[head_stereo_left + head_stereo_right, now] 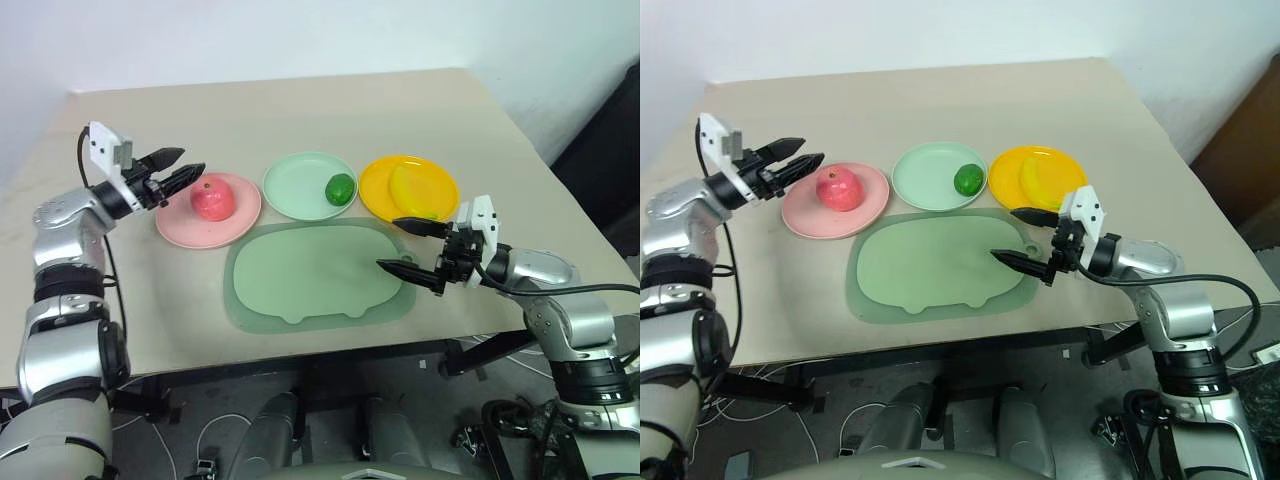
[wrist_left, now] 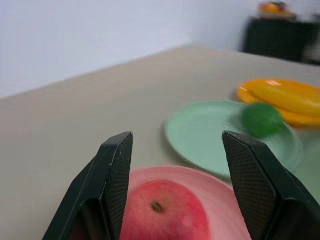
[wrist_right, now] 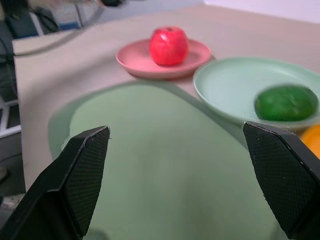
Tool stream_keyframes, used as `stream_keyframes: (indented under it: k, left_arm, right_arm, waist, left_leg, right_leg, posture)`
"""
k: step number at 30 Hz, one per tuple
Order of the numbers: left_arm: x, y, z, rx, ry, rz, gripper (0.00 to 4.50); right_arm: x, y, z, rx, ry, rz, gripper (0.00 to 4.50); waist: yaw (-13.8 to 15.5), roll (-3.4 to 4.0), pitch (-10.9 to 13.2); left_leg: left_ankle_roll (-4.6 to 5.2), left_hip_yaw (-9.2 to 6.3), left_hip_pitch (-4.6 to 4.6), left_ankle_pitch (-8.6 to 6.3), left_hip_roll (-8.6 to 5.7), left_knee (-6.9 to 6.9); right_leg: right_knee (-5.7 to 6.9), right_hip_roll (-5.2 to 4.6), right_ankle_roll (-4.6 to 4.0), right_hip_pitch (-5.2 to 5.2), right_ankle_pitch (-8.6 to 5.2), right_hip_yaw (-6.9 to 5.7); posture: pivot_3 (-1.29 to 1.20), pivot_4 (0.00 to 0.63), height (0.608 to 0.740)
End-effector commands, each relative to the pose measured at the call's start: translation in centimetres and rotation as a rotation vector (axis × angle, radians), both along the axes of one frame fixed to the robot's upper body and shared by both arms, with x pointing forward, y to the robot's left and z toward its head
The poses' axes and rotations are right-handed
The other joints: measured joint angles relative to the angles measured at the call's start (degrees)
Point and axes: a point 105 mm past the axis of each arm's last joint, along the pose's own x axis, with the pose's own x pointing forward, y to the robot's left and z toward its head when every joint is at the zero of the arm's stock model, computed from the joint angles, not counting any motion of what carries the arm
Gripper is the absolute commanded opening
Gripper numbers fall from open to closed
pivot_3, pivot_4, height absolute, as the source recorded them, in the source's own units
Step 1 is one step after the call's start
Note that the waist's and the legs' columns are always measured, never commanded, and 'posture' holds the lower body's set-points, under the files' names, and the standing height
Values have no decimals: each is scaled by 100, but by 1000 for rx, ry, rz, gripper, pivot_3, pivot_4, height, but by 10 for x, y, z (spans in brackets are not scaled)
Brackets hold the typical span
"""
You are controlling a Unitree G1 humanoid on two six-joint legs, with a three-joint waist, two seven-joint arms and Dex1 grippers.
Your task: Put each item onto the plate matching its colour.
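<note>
Sorting looks complete: apple on pink plate at left, green fruit on near right part of mint plate, banana on yellow plate at right.

Left end effector just left of apple, apart from it, fingers parted by a modest gap, empty; probably backing off after release.

Right end effector spread wide, empty, over right edge of green mat on bench.

No brands, labels or writing legible.

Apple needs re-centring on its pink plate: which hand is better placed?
Left: the left hand, open, is beside the red toy apple on the pink plastic plate; the right hand hangs over the green mat.
</note>
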Motion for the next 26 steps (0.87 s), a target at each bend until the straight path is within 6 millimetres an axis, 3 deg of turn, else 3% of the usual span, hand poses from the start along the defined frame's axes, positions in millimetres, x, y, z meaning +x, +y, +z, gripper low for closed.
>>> stream_keyframes:
  k: [1,5,11,17,26]
  left_arm:
    - [-29,10,14,4,-4,-68,3346]
    - [-58,21,6,19,43,-87,4476]
    - [-102,40,-14,49,60,-41,4476]
    - [-133,72,-16,59,37,71,4476]
    - [-143,89,-35,33,57,188,4476]
  right_arm:
    - [-5,-12,17,-5,-64,-21,4500]
    - [-9,-25,16,-21,-56,-54,4500]
    - [-15,-61,15,-70,-39,-136,4500]
    - [-26,-95,16,-121,-24,-192,4500]
    - [-25,-125,10,-147,-26,-281,4500]
  waist:
    - [13,0,0]
    - [42,2,1]
    - [39,4,0]
    - [46,5,-1]
    - [39,13,-6]
  left_leg:
    - [0,-2,0,0,1,0]
    - [-1,-3,2,-3,4,0]
    - [4,10,2,-8,2,-15]
    - [3,20,4,-8,4,-80]
    - [10,44,7,-11,5,-81]
  right_leg:
    - [0,1,-1,-1,0,-1]
    - [-7,-3,-27,-8,-14,0]
    - [-19,-22,-33,-2,-17,3]
    - [-34,-33,-46,-18,-24,-1]
    - [-72,-56,-52,-12,-27,-13]
  posture:
    - [0,150,737]
    - [0,150,737]
    - [0,150,737]
    - [0,150,737]
    - [0,150,737]
